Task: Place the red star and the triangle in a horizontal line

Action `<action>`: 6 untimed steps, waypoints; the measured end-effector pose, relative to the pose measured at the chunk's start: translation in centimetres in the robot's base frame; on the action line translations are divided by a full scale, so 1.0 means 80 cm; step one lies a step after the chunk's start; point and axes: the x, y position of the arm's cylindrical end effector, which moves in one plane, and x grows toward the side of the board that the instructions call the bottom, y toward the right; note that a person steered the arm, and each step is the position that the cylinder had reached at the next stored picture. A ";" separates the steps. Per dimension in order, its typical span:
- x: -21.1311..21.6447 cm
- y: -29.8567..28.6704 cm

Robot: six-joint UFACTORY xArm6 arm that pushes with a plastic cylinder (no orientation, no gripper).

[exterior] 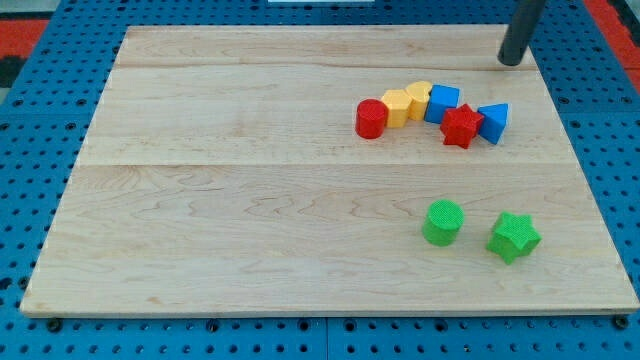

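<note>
The red star (460,126) lies on the wooden board (250,220) at the upper right. The blue triangle (494,122) touches its right side, at nearly the same height in the view. My tip (512,62) stands near the board's top right edge, above and to the right of both, clear of every block.
A row runs left from the star: a blue block (442,102), a yellow block (418,97), a yellow block (396,107) and a red cylinder (371,118). A green cylinder (442,222) and a green star (514,236) sit at the lower right.
</note>
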 end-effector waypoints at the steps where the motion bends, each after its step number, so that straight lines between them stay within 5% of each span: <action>1: 0.043 -0.072; 2: 0.105 -0.044; 3: 0.107 -0.017; 5: 0.210 -0.125; 6: 0.172 -0.117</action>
